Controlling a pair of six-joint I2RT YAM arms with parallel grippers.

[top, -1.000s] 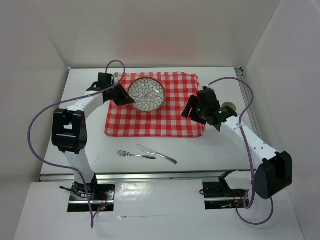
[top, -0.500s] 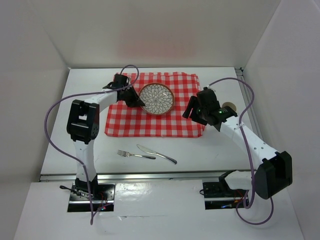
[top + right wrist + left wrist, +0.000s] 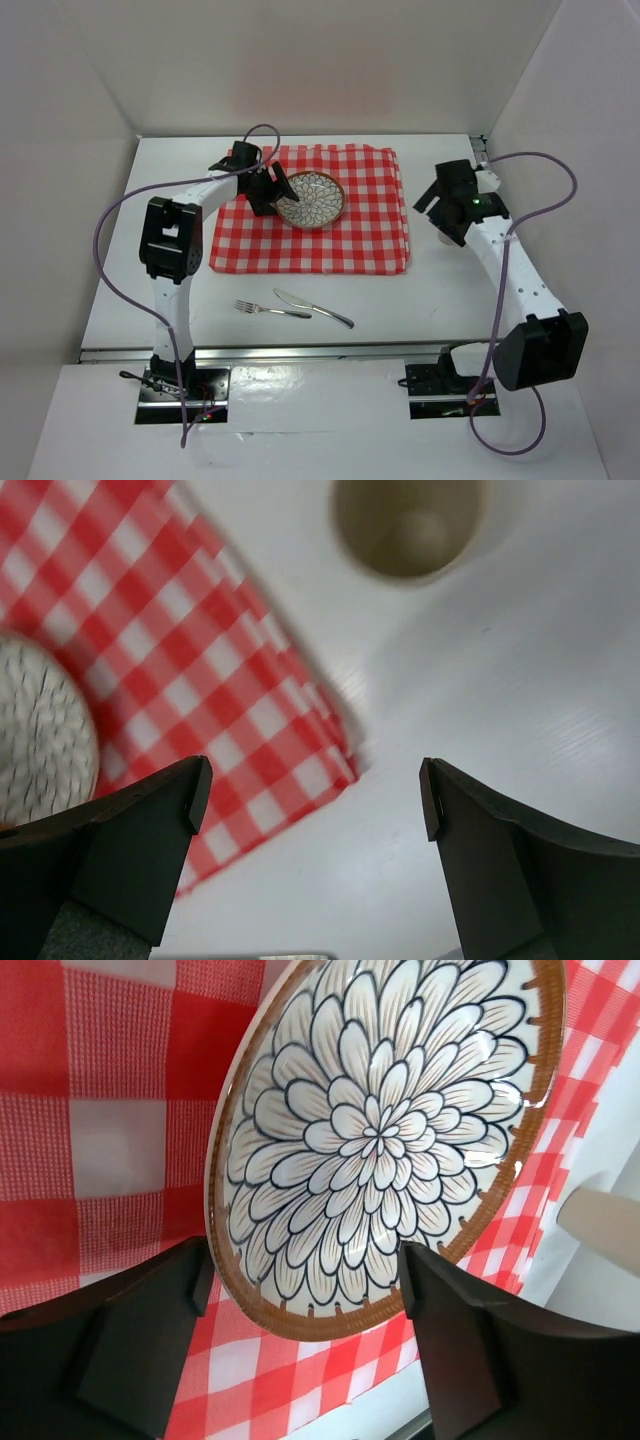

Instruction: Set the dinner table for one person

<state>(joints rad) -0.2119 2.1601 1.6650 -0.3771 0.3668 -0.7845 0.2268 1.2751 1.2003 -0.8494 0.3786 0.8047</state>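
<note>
The left gripper is seen with jaws spread wide about the near rim of the plate; nothing is clamped. The plate appears to be rested on the checked cloth, which is laid across the far half of the dinner table. Plate placement is judged all but complete. The fork and knife are found on bare table near the front edge. The right gripper is held wide and empty, the cup just ahead. Next, a squared approach around the cup is called for.

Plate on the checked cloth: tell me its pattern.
The plate has dark-outlined petals on white and a brown rim; clearest in the left wrist view.
</note>
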